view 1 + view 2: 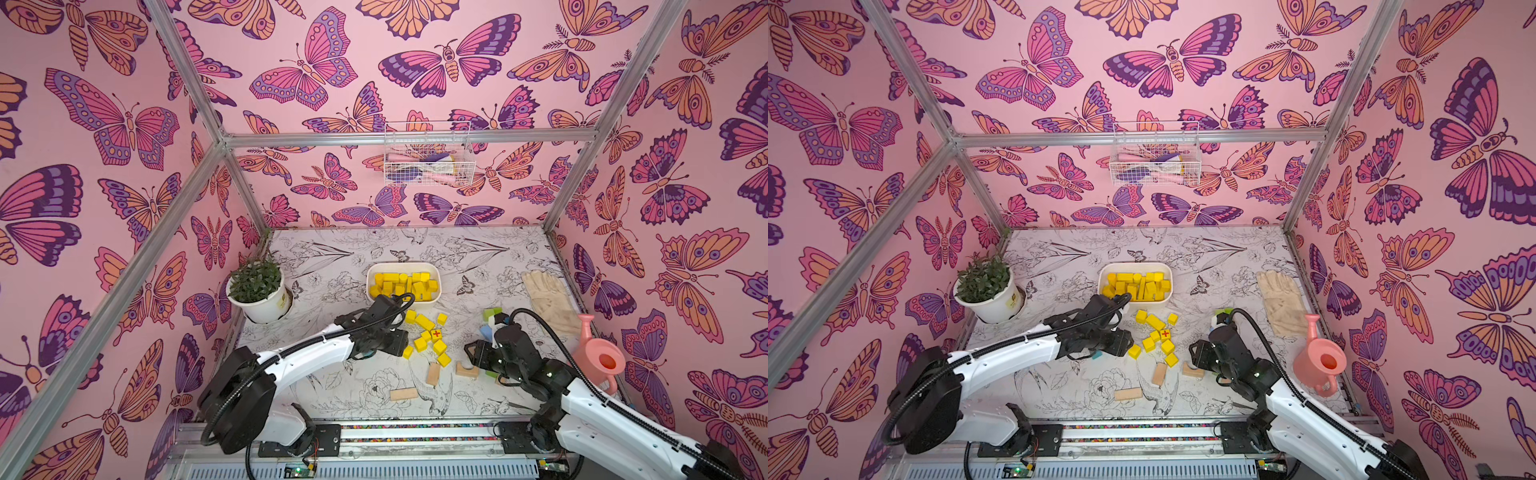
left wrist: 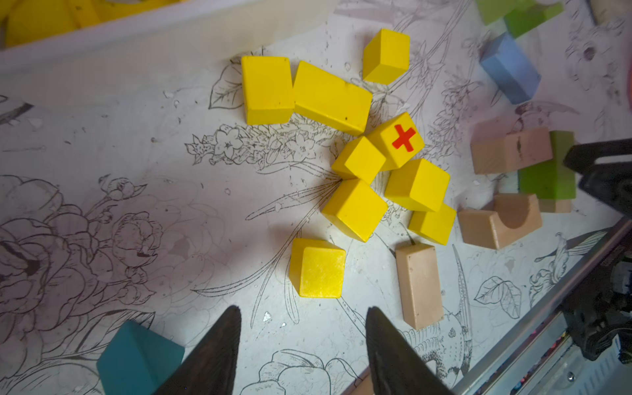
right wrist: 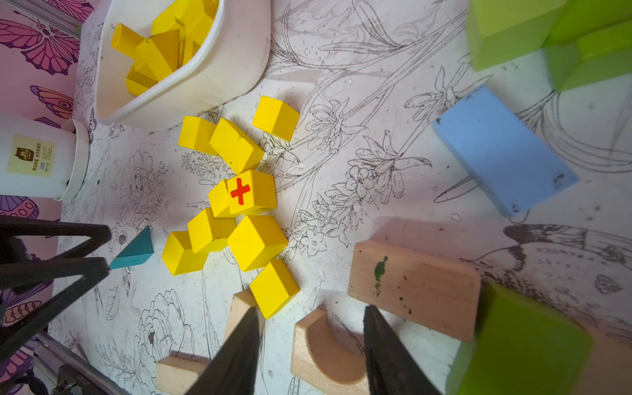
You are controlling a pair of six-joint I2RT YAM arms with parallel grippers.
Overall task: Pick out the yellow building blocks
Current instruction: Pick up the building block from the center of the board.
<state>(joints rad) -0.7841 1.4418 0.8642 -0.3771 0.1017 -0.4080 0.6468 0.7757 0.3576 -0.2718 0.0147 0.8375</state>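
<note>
Several loose yellow building blocks (image 1: 428, 338) lie clustered mid-table, shown in both top views; one cube bears a red cross (image 2: 403, 138) (image 3: 251, 191). More yellow blocks fill the white tub (image 1: 434, 274) behind them. My left gripper (image 2: 303, 309) is open and empty, low over the table, with a single yellow cube (image 2: 319, 270) just beyond its tips. My right gripper (image 3: 311, 308) is open too, hovering over a tan arch block (image 3: 328, 352). The nearest yellow cube (image 3: 273, 287) sits beside one right finger.
Tan blocks (image 1: 433, 374), green blocks (image 1: 492, 312), a blue block (image 3: 502, 150) and a teal wedge (image 2: 136, 359) ring the cluster. A potted plant (image 1: 259, 291) stands far left. A glove (image 1: 548, 295) and a pink watering can (image 1: 598, 357) are at the right.
</note>
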